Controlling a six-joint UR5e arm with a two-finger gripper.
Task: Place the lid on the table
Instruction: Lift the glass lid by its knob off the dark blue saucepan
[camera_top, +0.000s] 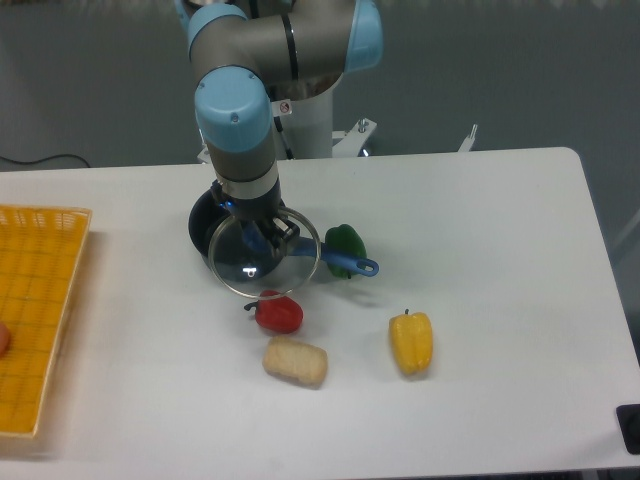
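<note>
The lid (264, 252), a round transparent glass disc with a thin silvery metal rim, hangs tilted, its face turned toward the camera and somewhat upward, so the rim reads as a nearly full circle; being round, it has no long axis to speak of. It sits in front of and slightly to the right of the dark saucepan (203, 222), overlapping the pan's front edge, with its lower rim close above the small red pepper (277, 314). The gripper (262, 238) comes down from above in front of the glass, and its dark fingers, seen against the disc, are closed at the lid's centre, apparently on the knob, though the knob itself is hard to make out. The saucepan's blue handle (345, 265) runs out to the right from under the lid, passing just in front of the green pepper (346, 243). On the white smooth tabletop (480, 220), nearer the camera, lie a pale bread-like block (296, 361) and a yellow pepper (411, 342), apart from each other. A yellow-orange mesh tray (38, 310) rests at the left edge of the table, well apart from the lid.
</note>
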